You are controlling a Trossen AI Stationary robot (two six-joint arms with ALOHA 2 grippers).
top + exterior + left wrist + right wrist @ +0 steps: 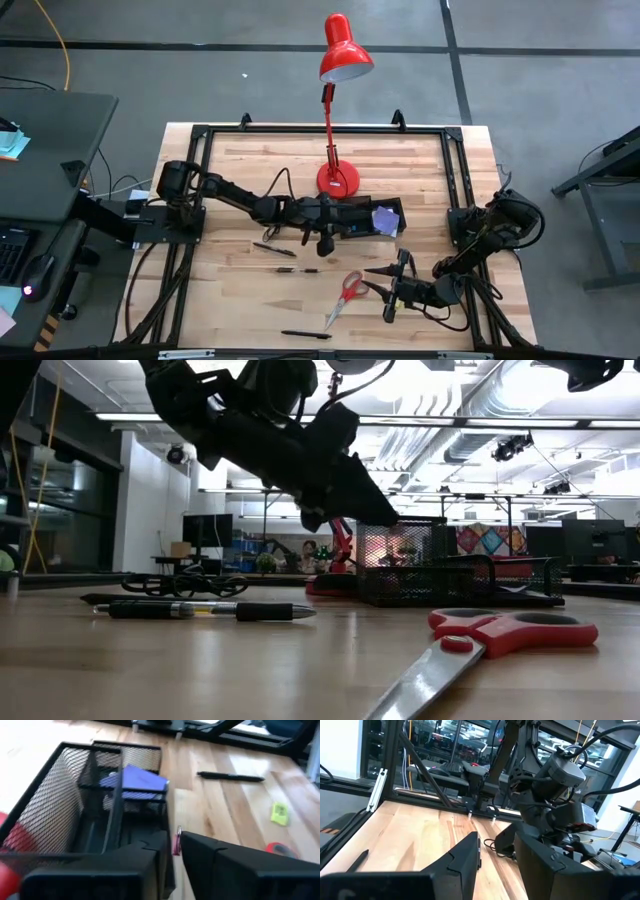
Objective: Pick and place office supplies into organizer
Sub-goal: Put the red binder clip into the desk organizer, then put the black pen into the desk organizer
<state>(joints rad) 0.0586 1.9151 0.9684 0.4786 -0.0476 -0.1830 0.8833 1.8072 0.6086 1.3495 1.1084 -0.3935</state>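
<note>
The black mesh organizer [352,206] [55,805] [450,575] stands mid-table with a purple sticky-note pad [385,218] [142,780] inside its right end. My left gripper [325,243] [175,851] hovers at the organizer's near wall, shut on a thin pink piece. Red-handled scissors [347,292] [500,635] lie flat near the table's near edge. My right gripper [392,292] [497,855] is open just right of their handles, touching nothing. Black pens [272,249] [200,610] lie on the wood. A yellow-green piece [279,813] lies beyond the scissors in the left wrist view. My left gripper pinches a thin pink piece, seen edge-on [176,841], between its two fingertips; it looks like the pink pad, but only its edge shows. The fingers slant down from the table's left. The piece is lifted clear of the table, beside the organizer's near wall.
The red desk lamp [338,180] stands just behind the organizer, its head over the far edge. A black coiled cable [185,585] lies left of the organizer. Another pen [305,335] lies at the near edge. A black frame rims the table.
</note>
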